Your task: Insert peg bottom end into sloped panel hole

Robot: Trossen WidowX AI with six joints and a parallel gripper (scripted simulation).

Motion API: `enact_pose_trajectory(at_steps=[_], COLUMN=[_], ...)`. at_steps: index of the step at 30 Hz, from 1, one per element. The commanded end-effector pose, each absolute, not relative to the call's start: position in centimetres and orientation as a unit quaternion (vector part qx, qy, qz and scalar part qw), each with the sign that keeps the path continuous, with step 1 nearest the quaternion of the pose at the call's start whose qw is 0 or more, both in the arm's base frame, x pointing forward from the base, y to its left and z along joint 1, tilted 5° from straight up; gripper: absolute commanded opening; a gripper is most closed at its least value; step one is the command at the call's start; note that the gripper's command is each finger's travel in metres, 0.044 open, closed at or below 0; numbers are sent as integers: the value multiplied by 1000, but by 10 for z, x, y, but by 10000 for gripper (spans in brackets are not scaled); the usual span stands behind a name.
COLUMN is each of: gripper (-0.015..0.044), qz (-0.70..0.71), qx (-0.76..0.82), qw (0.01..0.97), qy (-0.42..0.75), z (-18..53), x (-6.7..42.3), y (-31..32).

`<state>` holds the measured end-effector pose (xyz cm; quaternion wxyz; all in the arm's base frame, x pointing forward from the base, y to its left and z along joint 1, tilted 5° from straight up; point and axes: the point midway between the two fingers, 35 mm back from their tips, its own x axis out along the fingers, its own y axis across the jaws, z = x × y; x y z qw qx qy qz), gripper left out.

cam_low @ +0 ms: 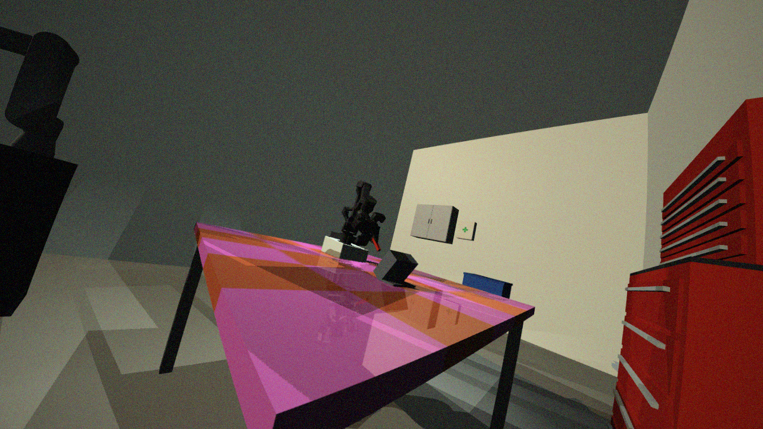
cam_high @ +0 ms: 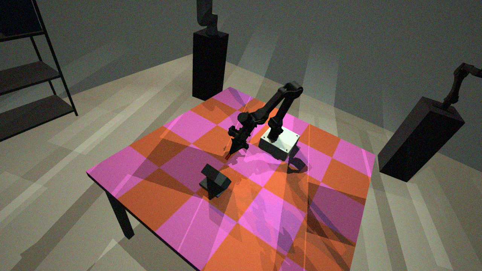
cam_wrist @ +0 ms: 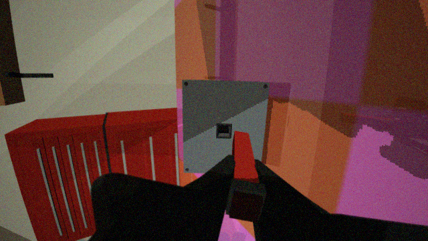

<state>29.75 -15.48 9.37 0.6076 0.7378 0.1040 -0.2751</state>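
Note:
My gripper (cam_high: 231, 152) (cam_low: 374, 239) (cam_wrist: 241, 163) is shut on a red square peg (cam_high: 228, 155) (cam_low: 376, 244) (cam_wrist: 243, 155) and holds it above the table, tilted, with its free end toward the panel. The grey sloped panel (cam_high: 215, 178) (cam_low: 396, 265) (cam_wrist: 207, 104) stands on the checkered table (cam_high: 168, 202) (cam_low: 298, 330) a short way ahead of the peg. Its face has one small square hole (cam_wrist: 223, 130). In the wrist view the peg's tip lies just right of and below the hole, clear of the panel.
The arm's white base box (cam_high: 279, 143) (cam_low: 341, 248) stands behind the gripper. A red drawer cabinet (cam_low: 698, 298) (cam_wrist: 67, 167) stands beyond the table's edge. Black pedestals (cam_high: 208, 64) (cam_high: 417, 138) and a shelf (cam_high: 26, 74) stand off the table.

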Motion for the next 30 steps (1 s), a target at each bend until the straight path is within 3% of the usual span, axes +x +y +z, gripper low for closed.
enact_pose_trajectory(at_steps=[1,30], gripper=[0,0], qz=[-272,-243], qx=[736,724], qw=[610,639], qy=[107,96], z=[91,84], x=[299,326], y=[-153,-151])
